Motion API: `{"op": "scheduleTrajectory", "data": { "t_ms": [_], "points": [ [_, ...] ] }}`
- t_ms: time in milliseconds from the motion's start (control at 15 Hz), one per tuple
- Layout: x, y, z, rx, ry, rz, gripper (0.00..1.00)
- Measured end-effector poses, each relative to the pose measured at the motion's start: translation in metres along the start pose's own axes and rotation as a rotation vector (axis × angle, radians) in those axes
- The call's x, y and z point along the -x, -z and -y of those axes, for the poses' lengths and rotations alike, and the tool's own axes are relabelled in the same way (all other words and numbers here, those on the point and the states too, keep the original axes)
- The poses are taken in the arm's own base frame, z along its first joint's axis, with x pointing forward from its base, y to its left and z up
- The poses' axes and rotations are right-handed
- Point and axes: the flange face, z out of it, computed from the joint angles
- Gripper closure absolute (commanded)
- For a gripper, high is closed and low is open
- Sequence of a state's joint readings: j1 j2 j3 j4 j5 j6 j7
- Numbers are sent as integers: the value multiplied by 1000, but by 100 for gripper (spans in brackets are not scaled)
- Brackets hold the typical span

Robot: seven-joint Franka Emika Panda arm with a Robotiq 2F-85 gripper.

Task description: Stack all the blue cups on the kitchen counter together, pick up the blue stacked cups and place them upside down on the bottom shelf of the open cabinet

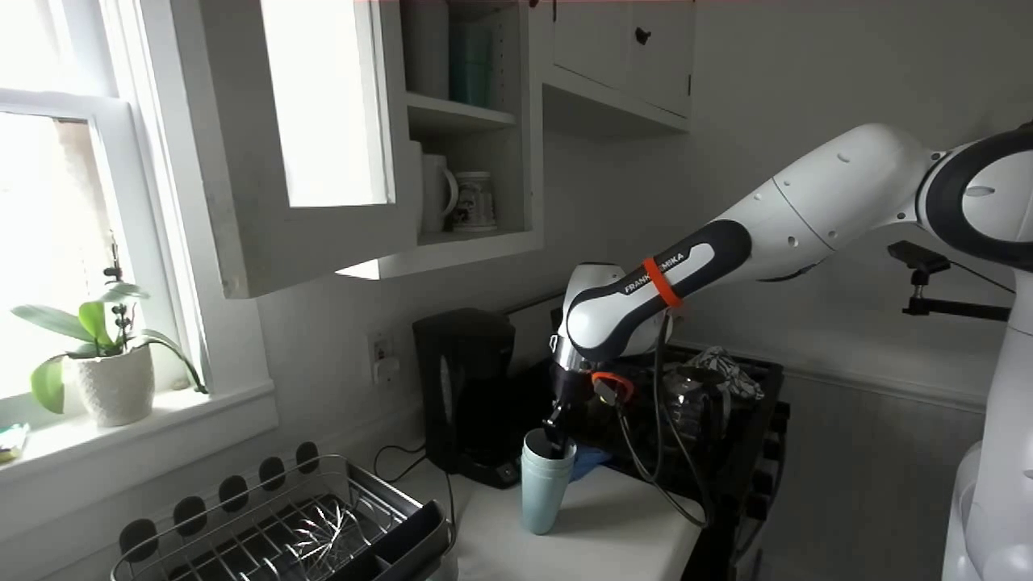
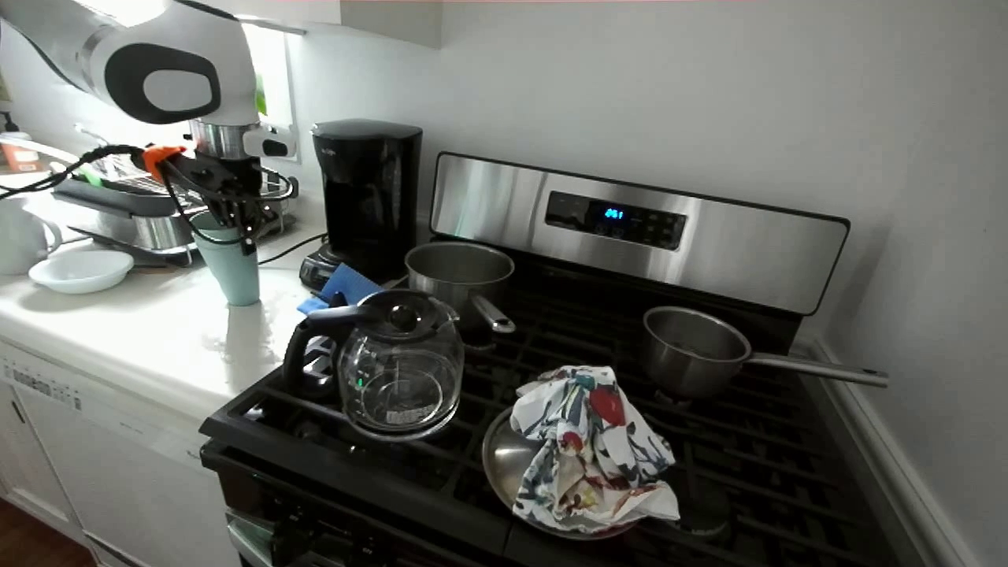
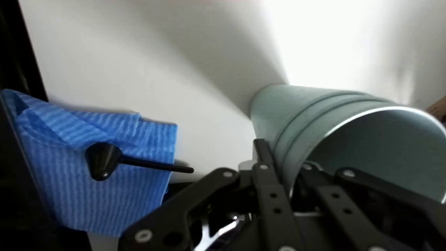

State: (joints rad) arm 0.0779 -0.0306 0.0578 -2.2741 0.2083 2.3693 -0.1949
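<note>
Nearest to where I stand is the black stove, all hard metal, ridged across the top. Higher up, the open cabinet is plain white, its bottom shelf carrying a white mug and a patterned mug. Smooth and pale with a faint shine, the bench bears a boxy black coffee maker.

Near it the gripper reaches down, one finger inside a cup's mouth and the other along the outside, nearly meeting, with the side pinched between them. So it has hold of the blue stacked cups, which stand on the bench, mouths upward; they seem to lean a touch, though that may only be the angle I see them from.

I'd expect them to be light, thin-sided and stiff with a little give, hardly fragile, but slick enough to swivel in a one-sided pinch. The sound hold, to my mind, is below the lowest rim, every layer caught at once; otherwise a cup could slide out of the nest when they are turned over. Three rims show, stepped close together, over a matte blue-green body that tapers to a narrower foot.

Lying apart from them is a limp blue cloth, finely ribbed and creased at one corner. Smallest of all, a hard black piece rests on it, with a conical head and a thin straight stem poking past the edge.
</note>
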Motion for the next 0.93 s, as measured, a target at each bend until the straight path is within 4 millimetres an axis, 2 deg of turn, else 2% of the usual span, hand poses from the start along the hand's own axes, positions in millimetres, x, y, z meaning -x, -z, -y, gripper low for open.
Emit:
{"op": "scheduleTrajectory", "data": {
  "t_ms": [333, 467, 667, 733, 800, 933],
  "points": [
    [9, 17, -1, 260, 68, 24, 98],
    [16, 17, 8, 367, 122, 39, 98],
    [26, 8, 33, 503, 219, 39, 98],
    [29, 4, 43, 540, 247, 33, 90],
    [32, 0, 53, 572, 270, 25, 65],
    [37, -7, 70, 621, 304, 16, 61]
  ]
}}
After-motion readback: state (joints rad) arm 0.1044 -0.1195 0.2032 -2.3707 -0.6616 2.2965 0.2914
